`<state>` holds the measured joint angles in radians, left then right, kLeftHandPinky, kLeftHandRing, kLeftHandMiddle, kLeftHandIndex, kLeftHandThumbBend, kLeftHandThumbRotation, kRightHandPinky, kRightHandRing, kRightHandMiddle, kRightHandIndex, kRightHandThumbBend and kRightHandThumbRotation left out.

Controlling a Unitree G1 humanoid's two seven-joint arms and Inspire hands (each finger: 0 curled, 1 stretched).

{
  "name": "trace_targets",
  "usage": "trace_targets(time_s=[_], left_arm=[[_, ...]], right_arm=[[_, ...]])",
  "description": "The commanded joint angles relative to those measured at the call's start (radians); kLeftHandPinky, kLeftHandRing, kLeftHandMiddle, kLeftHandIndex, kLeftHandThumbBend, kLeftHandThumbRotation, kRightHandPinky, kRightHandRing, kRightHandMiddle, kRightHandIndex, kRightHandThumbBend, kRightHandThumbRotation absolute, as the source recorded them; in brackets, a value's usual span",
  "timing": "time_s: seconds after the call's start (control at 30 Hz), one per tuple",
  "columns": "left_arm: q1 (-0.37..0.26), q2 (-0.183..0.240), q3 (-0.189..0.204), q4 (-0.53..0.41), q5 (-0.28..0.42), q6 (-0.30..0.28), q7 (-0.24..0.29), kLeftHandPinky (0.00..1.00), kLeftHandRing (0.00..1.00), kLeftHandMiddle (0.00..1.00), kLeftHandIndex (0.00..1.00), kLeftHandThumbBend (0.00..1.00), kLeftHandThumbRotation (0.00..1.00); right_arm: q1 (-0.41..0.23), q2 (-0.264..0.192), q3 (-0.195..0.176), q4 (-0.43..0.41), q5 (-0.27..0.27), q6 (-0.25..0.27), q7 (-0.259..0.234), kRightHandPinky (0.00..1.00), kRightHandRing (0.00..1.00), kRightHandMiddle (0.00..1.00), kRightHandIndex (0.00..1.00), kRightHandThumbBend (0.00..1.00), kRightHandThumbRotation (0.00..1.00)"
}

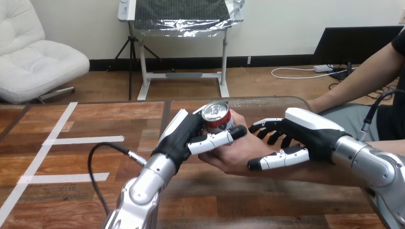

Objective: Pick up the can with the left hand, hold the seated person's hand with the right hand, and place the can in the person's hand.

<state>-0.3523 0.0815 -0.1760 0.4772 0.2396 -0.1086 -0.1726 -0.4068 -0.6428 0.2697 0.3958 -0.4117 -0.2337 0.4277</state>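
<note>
A silver-topped can with a red band [216, 118] stands upright at the table's middle. My left hand [184, 138] is open around it, thumb across its front and fingers behind. The can sits in the person's upturned hand [229, 156], whose fingers rise behind it; both hands are on the can. My right hand [305, 136] comes in from the right and is open around the person's hand near the wrist, with its thumb [278, 159] along the near side and its fingers [270, 128] curled over the far side. The person's forearm [315, 175] runs off right beneath it.
The wooden table [95, 143] has white tape lines [52, 138] on its left half. A black cable [98, 164] loops off my left forearm. The person's other arm [348, 83] rests at the far right table edge.
</note>
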Motion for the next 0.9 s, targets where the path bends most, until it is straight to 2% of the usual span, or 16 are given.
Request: trace_targets(time_s=[0.0,0.07,0.23,0.5,0.87], left_arm=[[0.036,0.0,0.029,-0.13,-0.037,-0.022,0.022,0.85,0.91,0.93,0.91,0.92,0.86],[0.054,0.0,0.03,-0.151,-0.041,-0.027,0.025,0.85,0.91,0.92,0.91,0.93,0.87],[0.103,0.0,0.033,-0.202,-0.061,-0.042,0.036,0.85,0.91,0.92,0.91,0.96,0.86],[0.171,0.004,0.033,-0.279,-0.068,-0.042,0.048,0.85,0.92,0.93,0.92,1.0,0.85],[0.256,0.005,0.028,-0.375,-0.047,-0.043,0.089,0.88,0.95,0.95,0.94,1.0,0.94]], right_arm=[[0.039,0.014,-0.019,-0.055,0.007,0.014,-0.018,0.66,0.81,0.85,0.91,0.98,0.86],[0.047,0.016,-0.025,-0.065,0.006,0.016,-0.029,0.66,0.81,0.85,0.92,0.98,0.93],[0.07,0.026,-0.043,-0.088,0.008,0.012,-0.067,0.66,0.82,0.86,0.91,0.97,0.98],[0.098,0.044,-0.068,-0.114,0.019,0.014,-0.108,0.65,0.82,0.86,0.91,0.94,1.0],[0.124,0.065,-0.092,-0.141,0.051,0.017,-0.133,0.68,0.84,0.88,0.92,0.89,1.0]])
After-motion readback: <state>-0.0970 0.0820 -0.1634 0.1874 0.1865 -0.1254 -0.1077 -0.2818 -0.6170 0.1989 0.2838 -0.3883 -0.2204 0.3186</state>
